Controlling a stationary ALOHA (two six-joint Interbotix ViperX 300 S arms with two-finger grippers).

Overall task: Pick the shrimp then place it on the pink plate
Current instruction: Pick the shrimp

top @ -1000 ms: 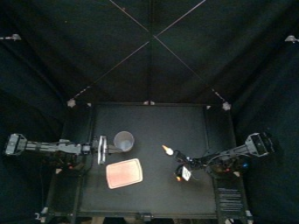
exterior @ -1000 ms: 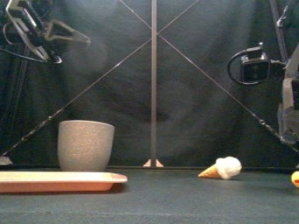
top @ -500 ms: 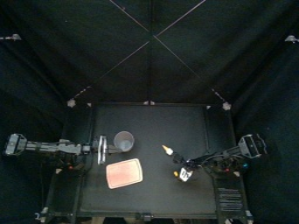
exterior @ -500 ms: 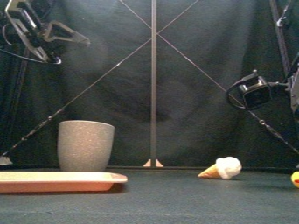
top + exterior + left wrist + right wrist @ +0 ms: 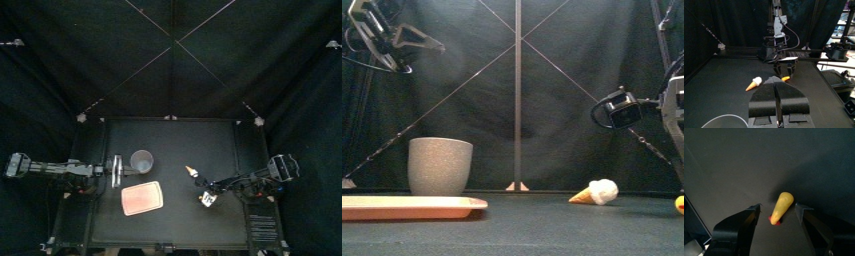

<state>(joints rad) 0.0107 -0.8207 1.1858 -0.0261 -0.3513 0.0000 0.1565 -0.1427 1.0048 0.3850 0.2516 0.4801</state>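
On table's right side, toward front: yellow shrimp (image 5: pixel 782 205) with red tail lying flat on black table (image 5: pixel 174 140); right gripper (image 5: pixel 777 206) low over it, fingers spread wide, shrimp between them, neither touching; ice-cream cone toy (image 5: pixel 191 171) near, further back; pink plate (image 5: pixel 142 200) well apart at left-front; grey cup (image 5: pixel 140 161) behind plate; left gripper (image 5: pixel 778 86) resting at left beside cup, fingers pressed together.

The right gripper (image 5: pixel 777 206) hangs lower than a second ago, nearer the counter (image 5: pixel 167 150) and the shrimp (image 5: pixel 782 208). Its arm reaches in further from the right side.
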